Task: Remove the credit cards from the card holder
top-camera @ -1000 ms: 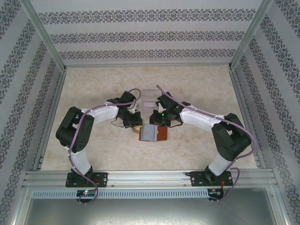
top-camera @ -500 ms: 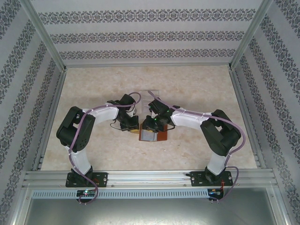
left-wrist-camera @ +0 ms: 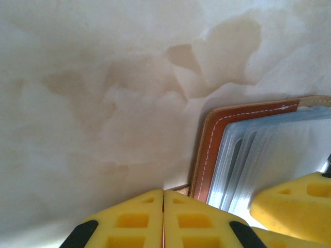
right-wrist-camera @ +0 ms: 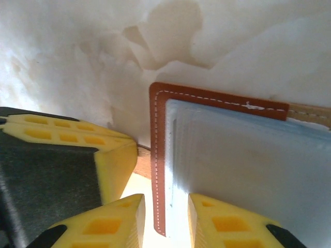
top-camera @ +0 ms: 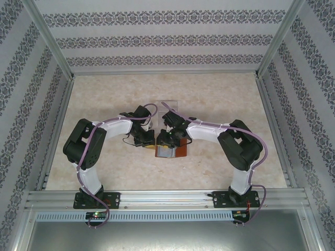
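From above, we are seeing the 2 arms reaching inward and meeting over the middle of the marbled worktop (top-camera: 104,99). The wallet (top-camera: 180,151) is lying open and flat there, its reddish-brown leather showing to the right of the wrists. The left gripper (top-camera: 150,143) is sitting at the wallet's left edge. The right gripper (top-camera: 165,141) is hanging just beside it, over the wallet.

In the left wrist view, the left gripper (left-wrist-camera: 163,196) is showing its 2 yellow fingers pressed together with no gap. A small tan scrap (left-wrist-camera: 181,189) is peeking out at their tip, right beside the wallet's stitched brown corner. We cannot tell whether it is being pinched.

In the right wrist view, the right gripper (right-wrist-camera: 165,202) is standing spread, its 2 fingers straddling the wallet's stitched border with a gap on each side. The cards (right-wrist-camera: 243,160) are sitting tucked in the blue-grey pockets, though we cannot separate card from pocket. The left gripper's yellow finger is lying just beside that border.
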You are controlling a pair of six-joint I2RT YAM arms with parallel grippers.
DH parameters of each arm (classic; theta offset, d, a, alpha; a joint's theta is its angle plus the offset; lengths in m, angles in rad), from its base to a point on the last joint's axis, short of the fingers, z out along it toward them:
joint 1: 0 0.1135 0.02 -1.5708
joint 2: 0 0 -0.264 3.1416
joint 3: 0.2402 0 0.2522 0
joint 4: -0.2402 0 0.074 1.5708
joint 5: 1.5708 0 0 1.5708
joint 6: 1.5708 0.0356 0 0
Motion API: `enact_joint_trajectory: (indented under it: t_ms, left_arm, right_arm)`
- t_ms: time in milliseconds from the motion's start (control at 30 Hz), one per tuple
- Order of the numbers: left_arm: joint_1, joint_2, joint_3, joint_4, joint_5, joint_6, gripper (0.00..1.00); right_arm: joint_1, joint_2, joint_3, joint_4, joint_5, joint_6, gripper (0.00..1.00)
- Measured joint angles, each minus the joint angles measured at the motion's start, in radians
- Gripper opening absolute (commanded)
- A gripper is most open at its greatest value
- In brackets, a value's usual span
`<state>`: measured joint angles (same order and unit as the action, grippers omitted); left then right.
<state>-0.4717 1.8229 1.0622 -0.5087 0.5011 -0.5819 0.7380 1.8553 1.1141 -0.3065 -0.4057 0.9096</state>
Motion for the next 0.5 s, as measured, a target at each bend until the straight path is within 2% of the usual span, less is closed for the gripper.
enact_joint_trajectory:
  t_ms: [500]
  left_arm:
    - [0.0,0.0,-0.003,0.001,0.004,0.0,0.08]
  right_arm:
    - [0.031,0.014,0.089,-0.187,0.12,-0.063,0.39]
